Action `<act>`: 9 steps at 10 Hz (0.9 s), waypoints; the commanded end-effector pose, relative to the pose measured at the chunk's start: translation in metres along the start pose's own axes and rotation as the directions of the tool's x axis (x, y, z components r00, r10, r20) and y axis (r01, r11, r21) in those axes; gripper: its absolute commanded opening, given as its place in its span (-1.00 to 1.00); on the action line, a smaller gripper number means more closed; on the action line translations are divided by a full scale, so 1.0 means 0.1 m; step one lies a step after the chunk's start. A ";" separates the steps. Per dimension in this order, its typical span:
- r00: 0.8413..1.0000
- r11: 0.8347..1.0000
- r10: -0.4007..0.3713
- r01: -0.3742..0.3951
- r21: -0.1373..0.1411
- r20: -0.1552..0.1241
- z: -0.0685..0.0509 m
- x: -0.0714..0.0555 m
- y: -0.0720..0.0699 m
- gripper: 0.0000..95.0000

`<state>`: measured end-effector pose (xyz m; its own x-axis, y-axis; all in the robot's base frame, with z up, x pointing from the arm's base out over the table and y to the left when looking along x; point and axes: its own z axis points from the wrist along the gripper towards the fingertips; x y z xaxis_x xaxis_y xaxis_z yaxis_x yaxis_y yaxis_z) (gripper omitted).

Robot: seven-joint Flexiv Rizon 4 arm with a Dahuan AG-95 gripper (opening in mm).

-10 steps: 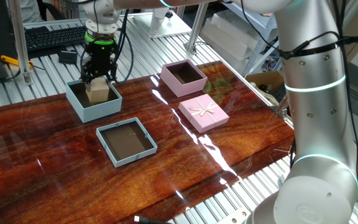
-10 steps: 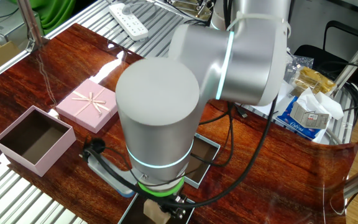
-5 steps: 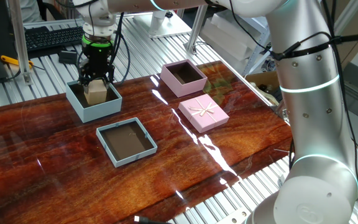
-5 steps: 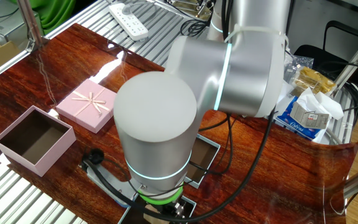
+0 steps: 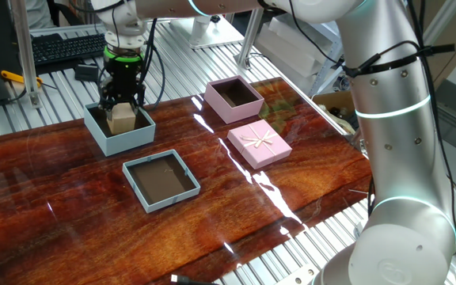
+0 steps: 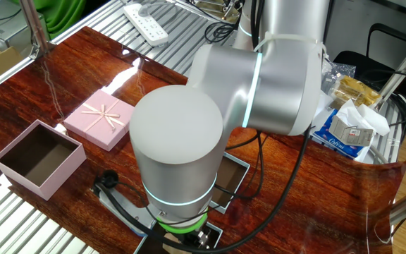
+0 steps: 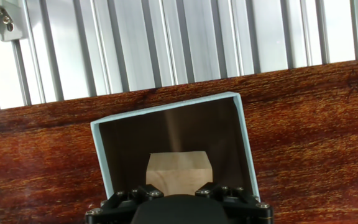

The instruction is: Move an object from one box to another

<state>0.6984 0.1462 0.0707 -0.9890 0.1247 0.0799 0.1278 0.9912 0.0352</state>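
The small pale wooden cube [image 5: 119,120] sits low inside the pale blue-grey box [image 5: 125,141] at the table's back left. My gripper [image 5: 121,109] reaches down into that box with its fingers on either side of the cube, shut on it. In the hand view the cube [image 7: 176,171] lies between my fingers at the gripper [image 7: 178,188], inside the blue-grey box [image 7: 166,106]. The pink box [image 5: 244,111] stands with nothing showing inside it at the back right; it also shows in the other fixed view [image 6: 27,180]. There the arm hides part of the gripper and cube.
A shallow blue-grey tray [image 5: 172,196] lies in front of the blue-grey box. The flat pink lid with a bow [image 5: 259,143] lies right of it, in front of the pink box. Ribbed metal surrounds the wooden top; a keyboard [image 5: 66,47] lies behind.
My gripper has sunk a little deeper into the blue-grey box with the cube between its fingers. The other boxes have not moved.
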 end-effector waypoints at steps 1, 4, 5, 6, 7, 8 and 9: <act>1.000 1.000 0.003 -0.003 -0.001 -0.001 0.01 0.00 0.00 -1.00; 1.000 1.000 0.005 -0.005 -0.001 -0.001 0.04 -0.01 0.01 -1.00; 1.000 1.000 0.007 -0.007 -0.002 -0.001 0.04 -0.01 0.01 -1.00; 1.000 1.000 0.006 -0.006 -0.001 0.000 0.05 -0.01 0.01 -1.00; 1.000 1.000 0.008 -0.008 -0.001 -0.002 0.05 -0.01 0.01 -1.00; 1.000 1.000 0.011 -0.011 -0.002 -0.002 0.05 -0.01 0.01 -1.00; 1.000 1.000 0.015 -0.015 -0.003 -0.002 0.06 -0.01 0.01 -1.00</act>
<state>0.6994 0.1468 0.0643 -0.9864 0.1420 0.0829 0.1453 0.9887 0.0359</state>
